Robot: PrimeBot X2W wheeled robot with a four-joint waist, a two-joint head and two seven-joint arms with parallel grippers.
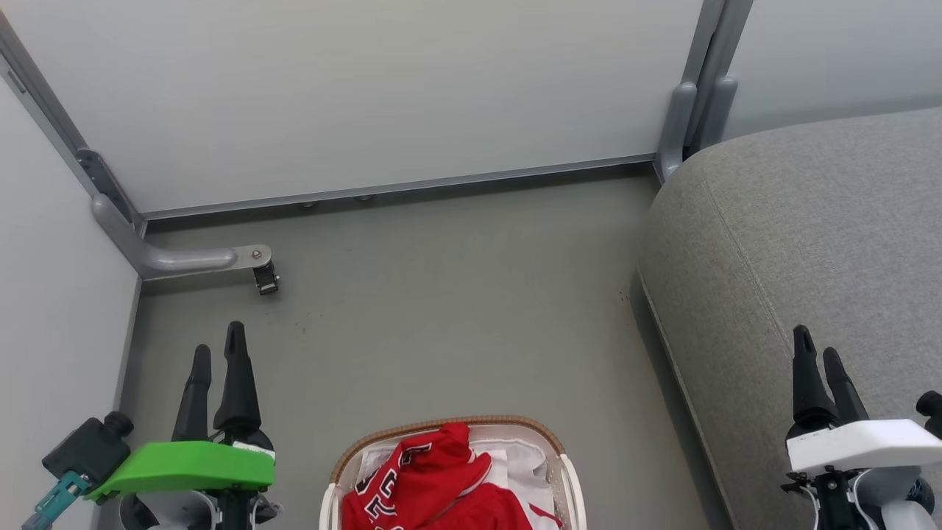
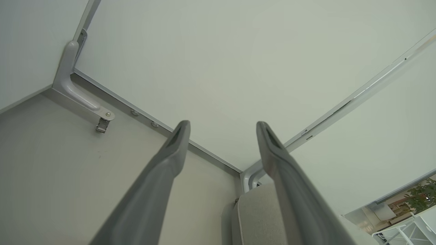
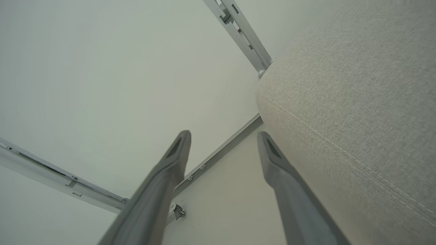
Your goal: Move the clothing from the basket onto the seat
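Red clothing (image 1: pixel 434 486) with white trim and black-edged white letters lies heaped in the basket (image 1: pixel 450 425), a white one with a brown woven rim, at the bottom middle of the head view. The grey seat (image 1: pixel 795 243) fills the right side; its corner (image 2: pixel 259 217) and its stitched seam (image 3: pixel 340 149) appear in the wrist views. My left gripper (image 1: pixel 218 350) stands open to the basket's left, above the floor, with nothing between its fingers (image 2: pixel 170 160). My right gripper (image 1: pixel 817 347) stands open over the seat's front part, empty, fingers (image 3: pixel 272 160) apart.
Pale partition walls (image 1: pixel 353 88) close the space ahead and to the left. A grey foot bracket with a caster (image 1: pixel 257 269) sticks out at the left corner. A grey post (image 1: pixel 692 110) stands behind the seat. Grey floor (image 1: pixel 456 309) lies between basket and wall.
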